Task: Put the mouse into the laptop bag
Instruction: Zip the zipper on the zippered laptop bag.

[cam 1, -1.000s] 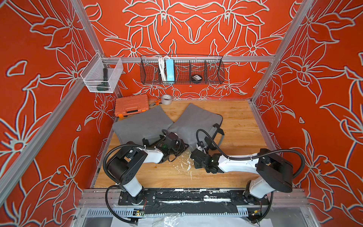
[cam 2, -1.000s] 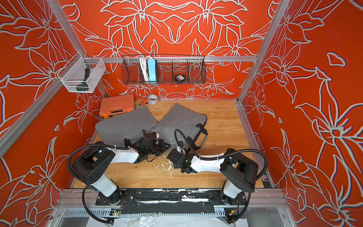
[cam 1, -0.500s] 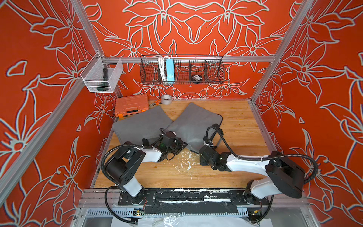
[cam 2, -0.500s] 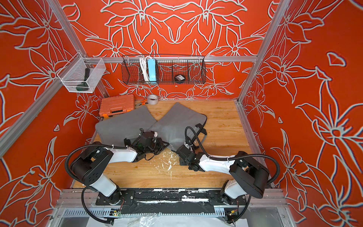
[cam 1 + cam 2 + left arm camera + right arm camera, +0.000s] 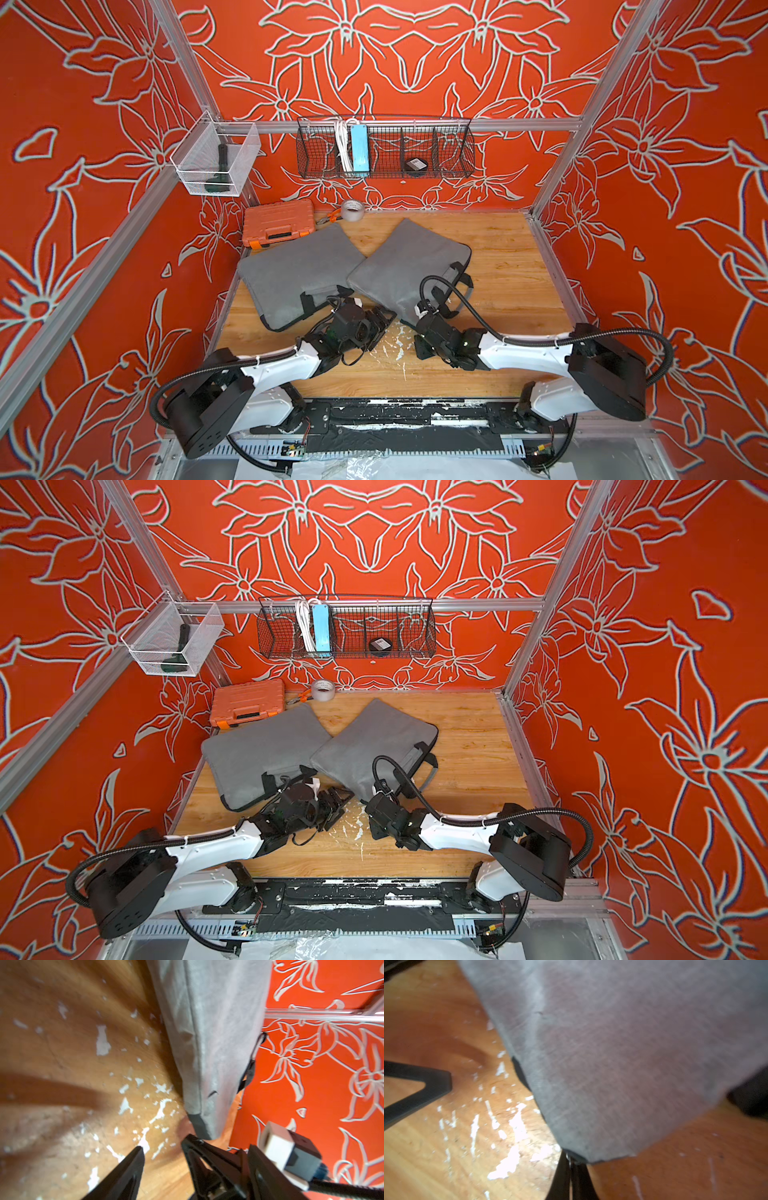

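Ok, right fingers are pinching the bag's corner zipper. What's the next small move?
Probably close the left fingers on the bag while the right ones hold the zipper pull: it sits at the bag's near corner, the left fingers stand open beside it, and no mouse shows on the table.

Laptop bag (image 5: 409,257) right of a second bag (image 5: 291,270) on the table (image 5: 507,257), toolbox (image 5: 277,222) behind

Open left pincer (image 5: 163,1142) near grey laptop bag (image 5: 218,1032) corner

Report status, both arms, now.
Left gripper open beside laptop bag corner. Right gripper shut on bag's zipper end. Mouse not in sight.
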Controlling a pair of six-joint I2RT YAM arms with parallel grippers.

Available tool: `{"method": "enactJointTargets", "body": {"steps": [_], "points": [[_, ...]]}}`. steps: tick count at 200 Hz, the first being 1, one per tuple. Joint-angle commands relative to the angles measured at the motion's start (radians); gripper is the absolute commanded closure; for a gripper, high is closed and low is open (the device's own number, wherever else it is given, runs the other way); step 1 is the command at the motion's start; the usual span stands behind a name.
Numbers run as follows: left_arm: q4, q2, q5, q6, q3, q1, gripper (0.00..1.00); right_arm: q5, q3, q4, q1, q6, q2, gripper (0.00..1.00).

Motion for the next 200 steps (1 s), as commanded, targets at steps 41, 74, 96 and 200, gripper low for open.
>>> {"method": "enactJointTargets", "body": {"steps": [41,74,96,200], "points": [[0.102,0.050,0.005,-0.061,-0.016,-0.047,0.25,-0.030,-0.010,0.087,0.077,-0.056,-0.025,1.00],[0.131,0.083,-0.034,-0.068,0.003,-0.088,0.29,-0.069,-0.027,0.139,0.088,-0.071,-0.022,1.00],[0.148,0.112,-0.042,-0.072,0.020,-0.110,0.37,-0.058,-0.018,0.131,0.089,-0.070,-0.003,1.00],[0.284,0.354,-0.012,-0.120,0.078,-0.138,0.79,0.001,-0.063,0.124,0.089,-0.049,-0.055,1.00]]}}
